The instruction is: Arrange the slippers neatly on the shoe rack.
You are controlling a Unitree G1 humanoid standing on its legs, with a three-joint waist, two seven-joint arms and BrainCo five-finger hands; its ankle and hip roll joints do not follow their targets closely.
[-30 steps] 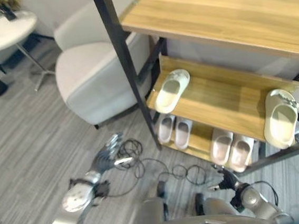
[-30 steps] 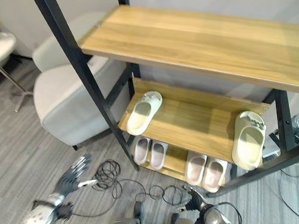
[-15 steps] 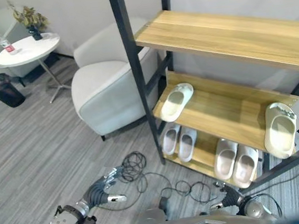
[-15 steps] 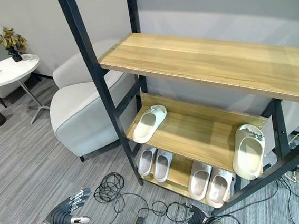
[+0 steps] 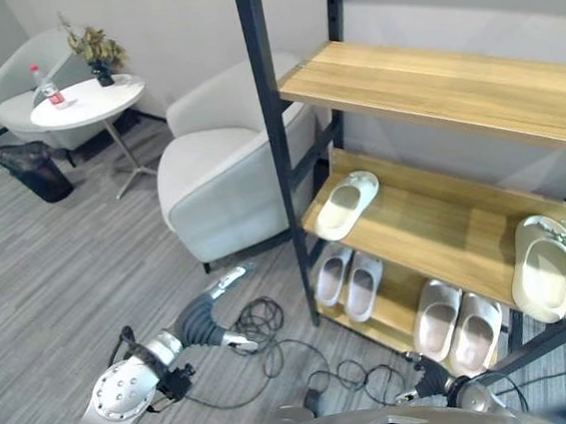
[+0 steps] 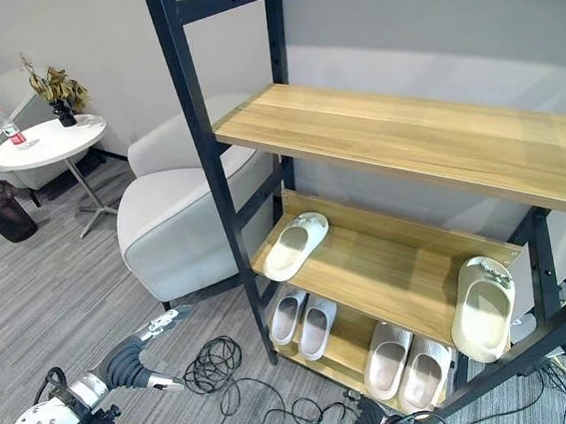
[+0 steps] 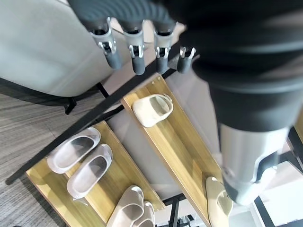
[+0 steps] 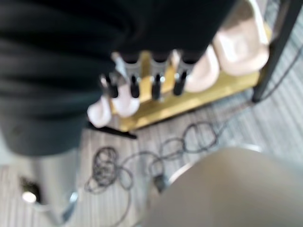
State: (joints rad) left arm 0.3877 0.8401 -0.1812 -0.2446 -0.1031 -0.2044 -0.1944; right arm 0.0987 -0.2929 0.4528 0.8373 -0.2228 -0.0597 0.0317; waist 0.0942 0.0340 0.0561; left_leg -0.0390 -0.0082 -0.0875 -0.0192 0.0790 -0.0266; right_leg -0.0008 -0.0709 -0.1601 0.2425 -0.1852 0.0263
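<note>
The shoe rack (image 5: 270,123) has a black frame and wooden shelves. On its middle shelf one cream slipper (image 5: 347,204) lies at the left end and another cream slipper (image 5: 542,267) at the right end, far apart. Two beige pairs (image 5: 349,274) (image 5: 453,314) sit on the bottom shelf. My left hand (image 5: 213,314) hovers low over the floor to the left of the rack, fingers (image 7: 137,47) straight and empty. My right hand (image 5: 425,384) hangs near the floor in front of the bottom shelf, with relaxed fingers (image 8: 142,80) holding nothing.
A white armchair (image 5: 224,168) stands right beside the rack's left post. Farther left are a round white table (image 5: 87,99) with a bottle and a plant, a second armchair (image 5: 10,88) and a black bag (image 5: 28,171). Grey carpet lies before the rack.
The whole picture has shifted as the camera tilted up. My left hand has stretched forward toward the rack. The slippers have kept their places.
</note>
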